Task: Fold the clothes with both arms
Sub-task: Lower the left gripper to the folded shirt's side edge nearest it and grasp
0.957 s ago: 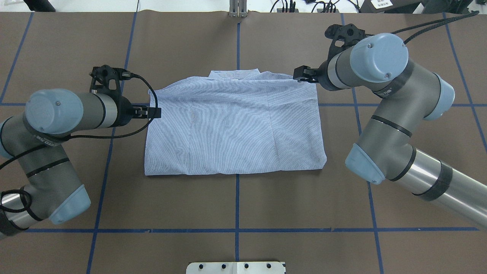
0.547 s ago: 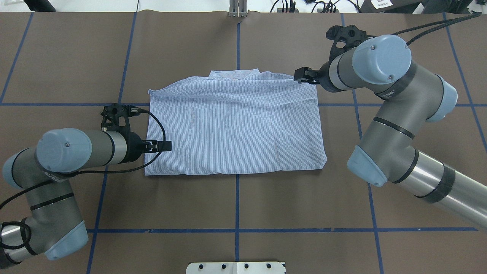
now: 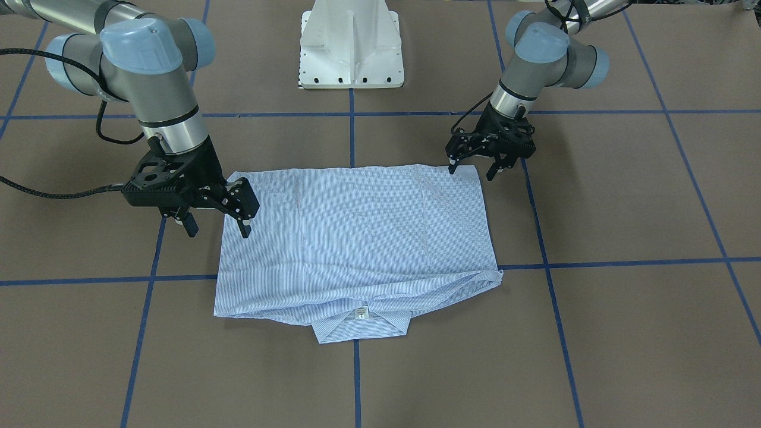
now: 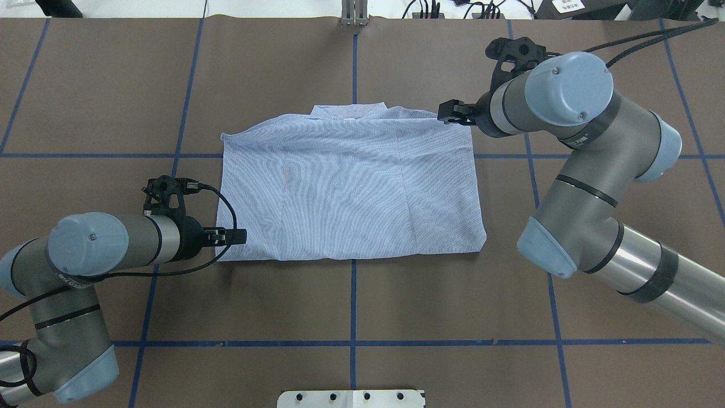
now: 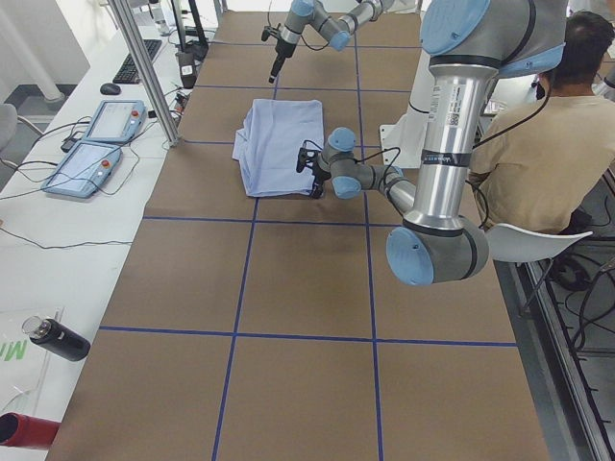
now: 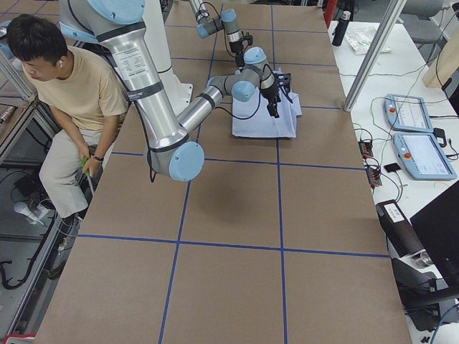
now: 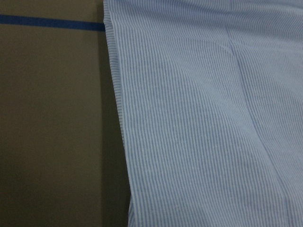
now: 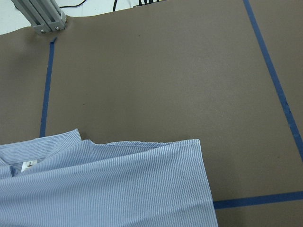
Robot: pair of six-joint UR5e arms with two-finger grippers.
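The striped light-blue shirt lies flat on the brown table, folded into a rectangle, with its collar at the far edge. In the front-facing view the shirt shows its collar label nearest the camera. My left gripper is open and empty, low over the shirt's near left corner; the same left gripper has its fingers spread. My right gripper hovers open above the far right corner, and this right gripper holds nothing. Both wrist views show cloth and table, no fingers.
A white pedestal base stands at the robot's side of the table. An aluminium post rises at the far edge. A seated person is beside the robot. Two teach pendants lie on the side bench.
My left arm has travelled along the shirt's left edge from near the shoulder towards the near corner. The right arm has barely moved, and the shirt lies as before.
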